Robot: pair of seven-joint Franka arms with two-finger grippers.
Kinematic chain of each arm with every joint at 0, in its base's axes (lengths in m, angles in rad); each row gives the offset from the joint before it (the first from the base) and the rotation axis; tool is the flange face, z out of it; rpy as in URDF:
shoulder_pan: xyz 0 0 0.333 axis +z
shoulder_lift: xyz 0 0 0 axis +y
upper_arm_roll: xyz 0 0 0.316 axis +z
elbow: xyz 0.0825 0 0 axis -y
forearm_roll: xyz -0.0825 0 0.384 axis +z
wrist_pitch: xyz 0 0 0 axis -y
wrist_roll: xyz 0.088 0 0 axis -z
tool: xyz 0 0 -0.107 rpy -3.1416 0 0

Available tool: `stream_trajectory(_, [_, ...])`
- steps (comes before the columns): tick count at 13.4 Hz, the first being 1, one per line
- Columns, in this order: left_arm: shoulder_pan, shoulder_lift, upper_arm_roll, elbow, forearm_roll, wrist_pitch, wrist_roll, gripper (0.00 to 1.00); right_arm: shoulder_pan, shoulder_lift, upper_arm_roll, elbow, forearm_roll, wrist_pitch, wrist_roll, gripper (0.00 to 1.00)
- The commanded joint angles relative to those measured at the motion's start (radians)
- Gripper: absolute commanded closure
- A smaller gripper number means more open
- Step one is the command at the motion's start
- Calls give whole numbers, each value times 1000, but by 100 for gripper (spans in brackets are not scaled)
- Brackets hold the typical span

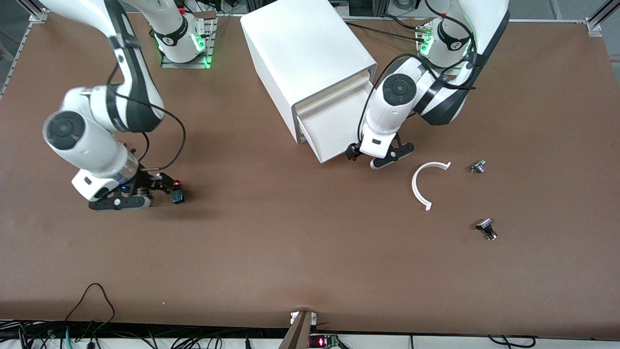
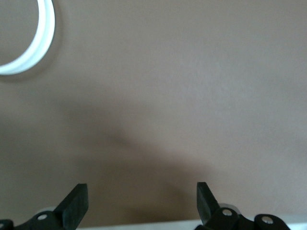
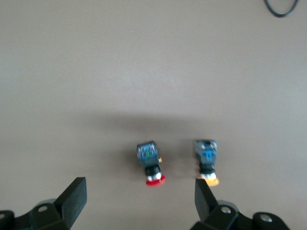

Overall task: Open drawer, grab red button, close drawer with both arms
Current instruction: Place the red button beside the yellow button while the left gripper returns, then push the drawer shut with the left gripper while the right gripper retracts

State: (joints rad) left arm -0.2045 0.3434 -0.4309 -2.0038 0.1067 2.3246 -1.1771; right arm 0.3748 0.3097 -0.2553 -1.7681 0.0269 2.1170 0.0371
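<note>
Toward the right arm's end of the brown table [image 1: 290, 232], the right end effector [image 1: 160, 191] hangs well above the surface with its fingers [image 3: 72, 199] spread wide and nothing between them. The red-capped button [image 3: 151, 163] lies on its side on the table just off those fingers, released. An alike button with an orange-yellow cap [image 3: 207, 160] lies just beside it, the two apart and roughly parallel. The front view shows only one small dark body with a red spot [image 1: 177, 193] right at the tip of the end effector.

Near the middle of the table the big white cabinet [image 1: 305, 53] stands at an angle, and its drawer [image 1: 334, 128] is pulled out. The left end effector [image 1: 378, 157] hangs just beside the drawer's front corner, fingers [image 2: 74, 203] wide apart and empty over bare table.

A white open ring [image 1: 426, 182] lies close by, toward the left arm's end. Two small dark metal parts lie farther that way: one [image 1: 478, 166] level with the ring, one [image 1: 487, 228] nearer the front camera.
</note>
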Motion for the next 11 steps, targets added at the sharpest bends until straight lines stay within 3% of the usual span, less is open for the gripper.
stream_trajectory(1, [-22,0,-8,-13,30,-10,-30,1,-4,-40,-16,90,18,-164,-25,0])
stream_trajectory(5, [-21,-17,-55,-4,27,-115,-30,1,-2,-125,-13,168,14,-317,-17,0])
stream_trajectory(8, [-26,-8,-100,-4,15,-134,-38,1,-2,-130,-39,307,13,-504,26,0])
stream_trajectory(11, [-26,-6,-135,-1,-19,-157,-38,1,-2,-151,-48,335,13,-528,58,0])
